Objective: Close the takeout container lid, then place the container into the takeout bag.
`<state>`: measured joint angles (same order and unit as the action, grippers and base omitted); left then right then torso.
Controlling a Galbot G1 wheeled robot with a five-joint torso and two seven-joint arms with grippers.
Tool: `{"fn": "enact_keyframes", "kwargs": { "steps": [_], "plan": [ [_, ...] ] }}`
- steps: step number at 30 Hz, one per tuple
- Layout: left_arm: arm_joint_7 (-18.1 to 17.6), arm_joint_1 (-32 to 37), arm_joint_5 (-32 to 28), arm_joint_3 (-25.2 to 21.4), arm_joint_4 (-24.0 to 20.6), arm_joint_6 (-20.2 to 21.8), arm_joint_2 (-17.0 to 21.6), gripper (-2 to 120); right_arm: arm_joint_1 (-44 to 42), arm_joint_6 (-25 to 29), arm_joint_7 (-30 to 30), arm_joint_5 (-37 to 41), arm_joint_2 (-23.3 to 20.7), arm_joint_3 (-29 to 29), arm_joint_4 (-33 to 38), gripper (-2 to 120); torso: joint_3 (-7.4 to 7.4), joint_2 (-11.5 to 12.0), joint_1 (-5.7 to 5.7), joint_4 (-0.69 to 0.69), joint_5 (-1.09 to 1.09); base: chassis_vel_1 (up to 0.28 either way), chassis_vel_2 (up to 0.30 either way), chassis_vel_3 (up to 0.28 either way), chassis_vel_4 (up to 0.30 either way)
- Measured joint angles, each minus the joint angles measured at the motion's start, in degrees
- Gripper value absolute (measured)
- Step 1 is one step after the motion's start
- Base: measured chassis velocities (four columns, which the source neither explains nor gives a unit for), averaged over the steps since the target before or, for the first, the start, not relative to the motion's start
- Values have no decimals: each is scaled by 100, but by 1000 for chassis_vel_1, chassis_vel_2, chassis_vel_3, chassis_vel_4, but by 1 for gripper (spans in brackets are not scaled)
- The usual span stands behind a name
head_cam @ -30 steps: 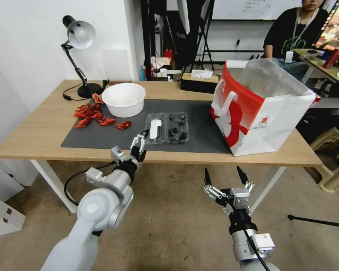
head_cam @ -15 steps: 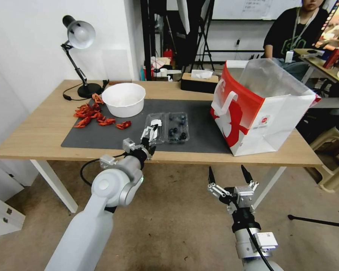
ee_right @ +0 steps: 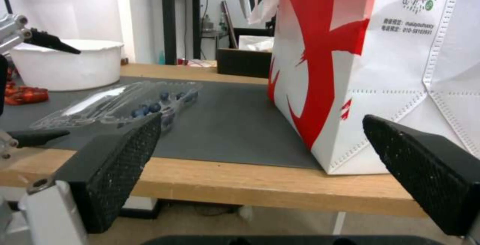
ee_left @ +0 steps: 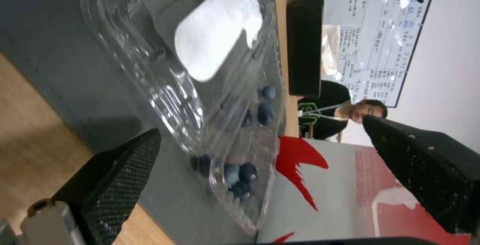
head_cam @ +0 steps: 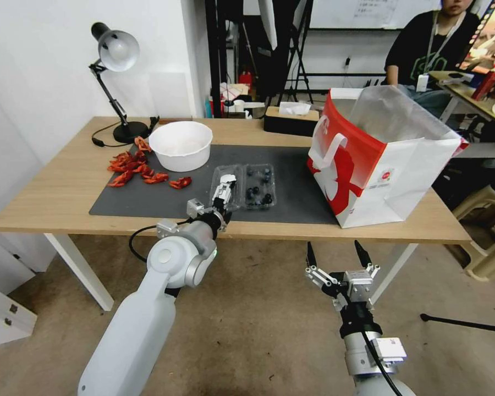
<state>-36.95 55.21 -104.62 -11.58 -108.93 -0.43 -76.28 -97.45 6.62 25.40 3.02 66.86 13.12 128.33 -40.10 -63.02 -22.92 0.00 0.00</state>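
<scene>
Now, with left gripper point(head_cam: 224, 188) fingers apart right at the flat-open lid point(head_cam: 226, 187) of the takeout container point(head_cam: 245, 187) on the counter's point(head_cam: 55, 192) mat, slip under the edge and flip gently over the blueberries.

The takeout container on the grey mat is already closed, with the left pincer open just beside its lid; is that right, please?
Not quite: the takeout container lies open, its lid flat on the mat, as the head view shows. The left pincer is indeed open at the lid.

White bowl point(head_cam: 180, 145) at mat's point(head_cam: 148, 195) eleven o'clock; red crayfish point(head_cam: 132, 168) at nine; desk lamp point(head_cam: 115, 82) beyond; brown tissue box point(head_cam: 291, 118) at one.
</scene>
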Motion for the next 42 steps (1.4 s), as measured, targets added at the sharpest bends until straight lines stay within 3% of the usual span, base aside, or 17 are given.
{"fn": "enact_keyframes", "kwargs": {
  "steps": [6,11,24,26,32,35,42],
  "plan": [
    [9,-93,66,-5,142,-32,-21,100,6,-3,4,5,0,12,-7,100,0,0,0,0,0,0,0,0,0],
    [268,-69,400,55,157,-112,31,100,-3,6,5,5,3,10,-31,100,0,0,1,0,0,0,0,0,0],
    [1382,105,2186,573,9,-459,304,100,-5,36,1,-31,22,-26,-47,100,0,0,1,0,0,0,0,0,0],
    [1686,96,2646,761,7,-570,405,100,-22,49,0,-50,28,-26,-47,100,0,0,1,0,0,0,0,0,0],
    [1951,34,2895,927,7,-658,487,100,-45,62,-2,-79,39,-27,-48,100,0,0,1,0,0,0,0,0,0],
    [2279,-114,3008,1099,15,-740,597,100,-70,82,-6,-114,58,-15,-48,100,0,0,1,0,0,0,0,0,0],
    [2377,-315,2834,1299,46,-743,699,100,-97,104,-12,-164,107,-7,-66,100,0,0,1,0,0,0,0,0,0]
  ]
}}
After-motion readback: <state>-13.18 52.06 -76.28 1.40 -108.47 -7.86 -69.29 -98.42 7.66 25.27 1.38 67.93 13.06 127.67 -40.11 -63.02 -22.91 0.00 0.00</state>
